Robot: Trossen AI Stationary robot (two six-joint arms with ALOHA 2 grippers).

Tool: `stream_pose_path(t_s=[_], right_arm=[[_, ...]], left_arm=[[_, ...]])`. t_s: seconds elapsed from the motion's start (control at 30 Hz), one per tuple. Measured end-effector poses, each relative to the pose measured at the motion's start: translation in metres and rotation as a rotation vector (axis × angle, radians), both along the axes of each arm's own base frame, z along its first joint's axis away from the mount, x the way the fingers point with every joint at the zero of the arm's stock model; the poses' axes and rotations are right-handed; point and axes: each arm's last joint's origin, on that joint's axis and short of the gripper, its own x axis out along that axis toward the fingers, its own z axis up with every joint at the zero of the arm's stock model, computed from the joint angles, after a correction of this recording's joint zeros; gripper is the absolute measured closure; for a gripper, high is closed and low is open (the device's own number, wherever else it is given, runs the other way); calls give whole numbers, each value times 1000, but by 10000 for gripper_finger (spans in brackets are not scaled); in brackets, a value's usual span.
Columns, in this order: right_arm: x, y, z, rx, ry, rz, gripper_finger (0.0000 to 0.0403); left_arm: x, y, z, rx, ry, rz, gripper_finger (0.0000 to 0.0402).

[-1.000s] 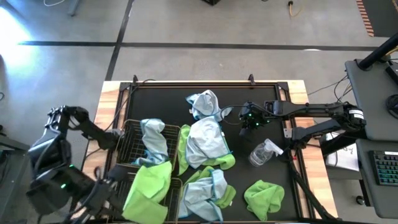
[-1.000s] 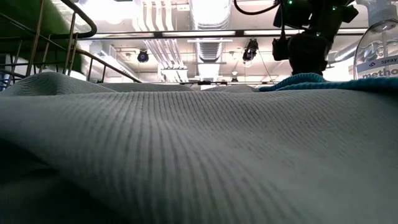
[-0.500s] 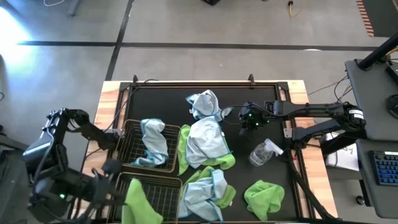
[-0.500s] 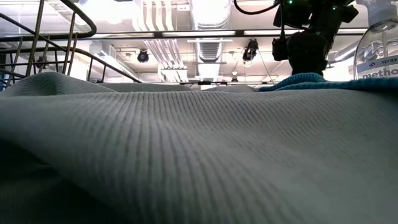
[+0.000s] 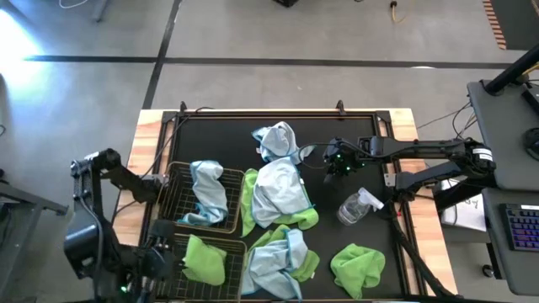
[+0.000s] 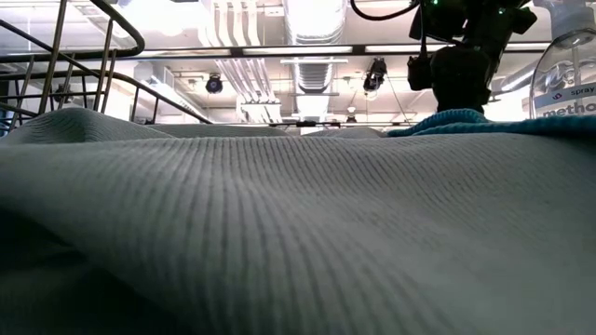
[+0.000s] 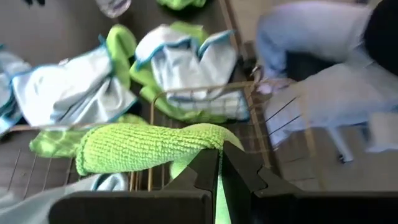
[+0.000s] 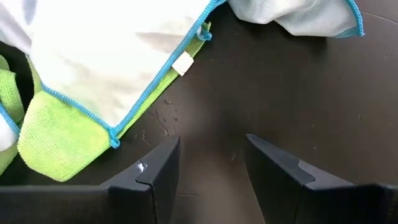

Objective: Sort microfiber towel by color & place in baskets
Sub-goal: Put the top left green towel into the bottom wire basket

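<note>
1. My left jaws (image 7: 219, 163) are clamped together on a nubby, looped lime-green towel (image 7: 146, 147). It drapes in a soft roll over the thin bronze wire of the nearer basket (image 5: 221, 249).
2. In the farther basket (image 5: 173, 199), a pale blue-white ribbed cloth (image 5: 206, 193) lies crumpled.
3. My right jaws (image 8: 210, 163) stand apart over bare black counter (image 8: 292, 93), gripping nothing. Just beside them is a smooth white cloth with teal stitched edging (image 8: 118, 53), lying over a fuzzy green one (image 8: 53, 140).
4. More rumpled cloths are heaped mid-counter, and another green one (image 5: 357, 266) lies near the clear plastic spray bottle (image 5: 358, 205).
</note>
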Motion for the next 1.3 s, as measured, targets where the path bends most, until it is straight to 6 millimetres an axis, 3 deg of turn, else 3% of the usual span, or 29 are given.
stream_pose_path(t_s=[0.23,0.47,1.1,1.3], right_arm=[[0,0,0,-1,0,2,232],[0,0,0,-12,0,21,232],[2,-1,1,-48,-20,78,232],[2,-1,1,-48,-20,77,232]], left_arm=[[4,-6,-40,-7,8,147,402],[6,-11,-69,-11,21,165,402],[24,2,-74,16,47,229,402],[25,3,-75,69,49,172,402]])
